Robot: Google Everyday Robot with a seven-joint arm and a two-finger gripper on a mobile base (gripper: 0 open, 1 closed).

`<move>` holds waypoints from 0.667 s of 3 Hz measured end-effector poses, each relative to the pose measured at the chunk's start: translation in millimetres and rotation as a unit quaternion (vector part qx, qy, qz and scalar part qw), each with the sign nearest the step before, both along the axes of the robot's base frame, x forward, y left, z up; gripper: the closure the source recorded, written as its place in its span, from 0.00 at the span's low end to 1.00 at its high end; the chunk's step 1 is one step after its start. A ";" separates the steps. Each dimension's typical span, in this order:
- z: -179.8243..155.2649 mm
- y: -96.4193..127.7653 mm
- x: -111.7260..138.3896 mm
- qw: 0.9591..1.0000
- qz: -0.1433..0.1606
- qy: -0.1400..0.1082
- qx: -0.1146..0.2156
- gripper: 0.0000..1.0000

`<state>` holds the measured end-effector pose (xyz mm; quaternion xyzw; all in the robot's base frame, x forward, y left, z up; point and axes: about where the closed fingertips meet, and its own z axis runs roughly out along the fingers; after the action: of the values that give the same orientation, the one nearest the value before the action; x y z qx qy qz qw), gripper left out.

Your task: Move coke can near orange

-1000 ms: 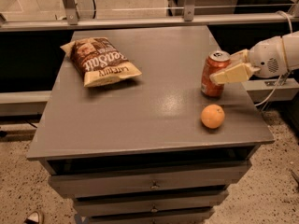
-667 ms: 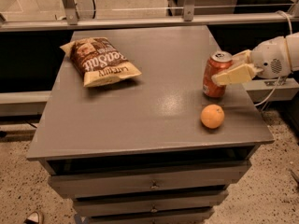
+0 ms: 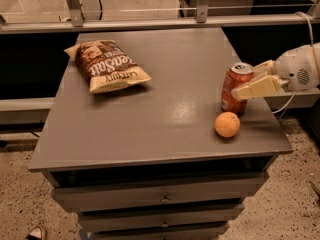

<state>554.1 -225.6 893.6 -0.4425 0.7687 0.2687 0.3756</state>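
Note:
The red coke can (image 3: 233, 90) stands upright near the right edge of the grey table (image 3: 165, 109). The orange (image 3: 227, 124) lies on the table just in front of the can, a small gap apart. My gripper (image 3: 245, 82) reaches in from the right. Its cream fingers (image 3: 256, 87) sit on either side of the can's upper part and are opening. The white arm body (image 3: 300, 69) hangs off the table's right edge.
A brown and cream chip bag (image 3: 107, 64) lies at the back left of the table. Drawers (image 3: 160, 199) are below the tabletop. A metal rail (image 3: 160, 21) runs behind the table. A cable (image 3: 285, 104) hangs by the arm at the right.
The gripper and the can have shifted a little to the right and towards the front, closer to the orange. The orange and the chip bag have not moved.

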 end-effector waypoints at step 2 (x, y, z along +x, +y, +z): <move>-7.7 -3.0 -9.8 1.000 -0.001 0.013 0.001 0.00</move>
<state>544.2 -228.6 885.9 -0.4376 0.7741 0.2748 0.3659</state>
